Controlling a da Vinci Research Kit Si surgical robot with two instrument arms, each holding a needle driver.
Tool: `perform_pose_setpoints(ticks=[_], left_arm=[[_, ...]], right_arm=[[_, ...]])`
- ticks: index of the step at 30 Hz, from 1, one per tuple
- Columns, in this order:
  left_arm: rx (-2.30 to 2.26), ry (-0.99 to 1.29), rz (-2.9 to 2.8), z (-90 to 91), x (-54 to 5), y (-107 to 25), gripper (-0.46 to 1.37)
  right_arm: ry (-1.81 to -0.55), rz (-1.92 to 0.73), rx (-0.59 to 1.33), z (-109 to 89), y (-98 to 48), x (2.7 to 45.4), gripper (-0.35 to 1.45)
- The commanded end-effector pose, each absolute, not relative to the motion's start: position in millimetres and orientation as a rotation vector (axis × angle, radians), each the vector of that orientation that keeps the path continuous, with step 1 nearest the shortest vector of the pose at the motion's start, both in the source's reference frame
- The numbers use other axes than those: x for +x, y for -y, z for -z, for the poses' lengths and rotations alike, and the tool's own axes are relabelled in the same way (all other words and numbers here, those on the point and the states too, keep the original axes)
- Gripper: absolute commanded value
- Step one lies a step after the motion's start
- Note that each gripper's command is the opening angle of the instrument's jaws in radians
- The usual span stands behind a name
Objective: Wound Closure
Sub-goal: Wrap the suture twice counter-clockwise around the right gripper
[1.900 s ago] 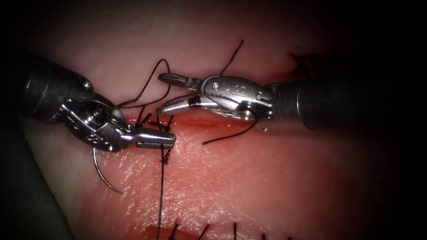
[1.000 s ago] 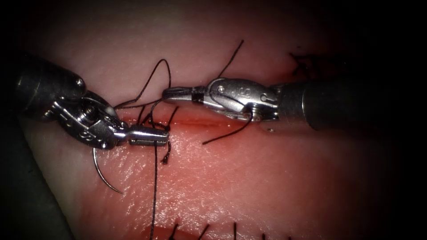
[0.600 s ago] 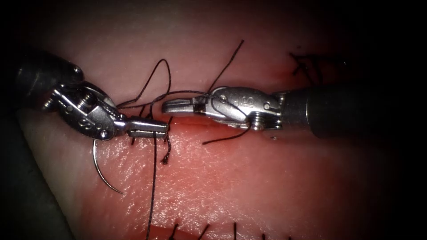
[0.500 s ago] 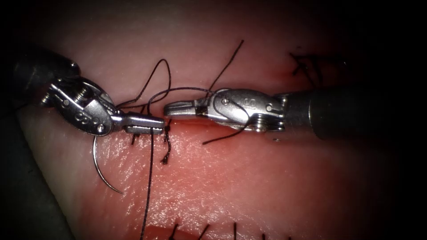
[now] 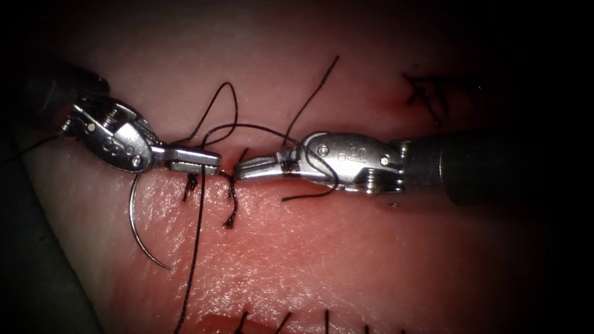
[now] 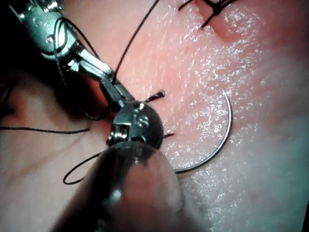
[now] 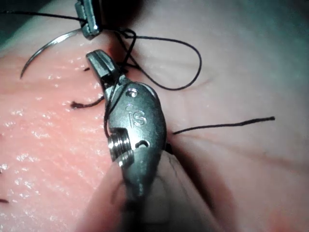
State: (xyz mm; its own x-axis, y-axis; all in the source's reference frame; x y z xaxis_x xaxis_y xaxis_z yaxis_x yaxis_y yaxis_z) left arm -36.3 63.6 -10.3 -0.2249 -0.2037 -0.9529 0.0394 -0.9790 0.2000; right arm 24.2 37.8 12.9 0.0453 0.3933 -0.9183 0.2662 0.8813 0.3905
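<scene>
The left tool (image 5: 193, 159) pinches the thread (image 5: 197, 229); the right tool's (image 5: 258, 167) fingers are pressed together on nothing. The thin, stiff needle (image 5: 137, 232) lies loose on the soft tissue (image 5: 346, 260), left of the knot. The thread looks floppy and slippery, so grip it firmly.

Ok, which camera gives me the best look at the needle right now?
The left wrist view: the needle shows as a clear arc lying free on the tissue, held by neither tool. The endoscope view shows it left of the stitches, its upper end behind the left tool. The right wrist view catches only part of the curve.
</scene>
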Motion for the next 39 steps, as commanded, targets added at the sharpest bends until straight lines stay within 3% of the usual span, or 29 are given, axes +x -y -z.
perform_pose_setpoints(ticks=[1, 6, 17, 26, 28, 29, 31, 33, 35, 39], left_arm=[[1.845, 0.188, 2.328, 10.1, -36.3, -63.6, -0.35], [1.834, 0.178, 2.323, 9.1, -36.6, -63.5, -0.35], [1.802, 0.175, 2.32, 8.0, -37.7, -62.7, -0.35], [1.759, 0.191, 2.315, 7.9, -40.0, -61.3, -0.35], [1.756, 0.191, 2.315, 7.9, -40.2, -61.0, -0.35], [1.755, 0.192, 2.315, 8.0, -40.3, -60.9, -0.35], [1.751, 0.199, 2.312, 8.1, -40.4, -60.6, -0.35], [1.751, 0.2, 2.311, 8.3, -40.4, -60.4, -0.35], [1.751, 0.2, 2.312, 8.6, -40.4, -60.2, -0.35], [1.744, 0.209, 2.306, 9.5, -40.7, -59.7, -0.35]], right_arm=[[-1.566, -0.105, 0.541, -12.9, -37.7, 24.2, -0.35], [-1.686, -0.14, 0.545, -12.5, -38.4, 24.1, -0.35], [-1.828, -0.251, 0.533, -11.5, -39.8, 24.4, -0.35], [-1.757, -0.41, 0.408, -11.6, -41.4, 26.2, -0.35], [-1.747, -0.424, 0.393, -11.7, -41.5, 26.2, -0.22], [-1.735, -0.44, 0.377, -11.8, -41.6, 26.2, -0.06], [-1.692, -0.5, 0.319, -12.1, -42.0, 26.2, 0.6], [-1.651, -0.551, 0.263, -12.4, -42.3, 26.3, 1.07], [-1.619, -0.587, 0.215, -12.8, -42.5, 26.3, 1.2], [-1.548, -0.599, 0.151, -13.4, -42.6, 26.0, 1.24]])
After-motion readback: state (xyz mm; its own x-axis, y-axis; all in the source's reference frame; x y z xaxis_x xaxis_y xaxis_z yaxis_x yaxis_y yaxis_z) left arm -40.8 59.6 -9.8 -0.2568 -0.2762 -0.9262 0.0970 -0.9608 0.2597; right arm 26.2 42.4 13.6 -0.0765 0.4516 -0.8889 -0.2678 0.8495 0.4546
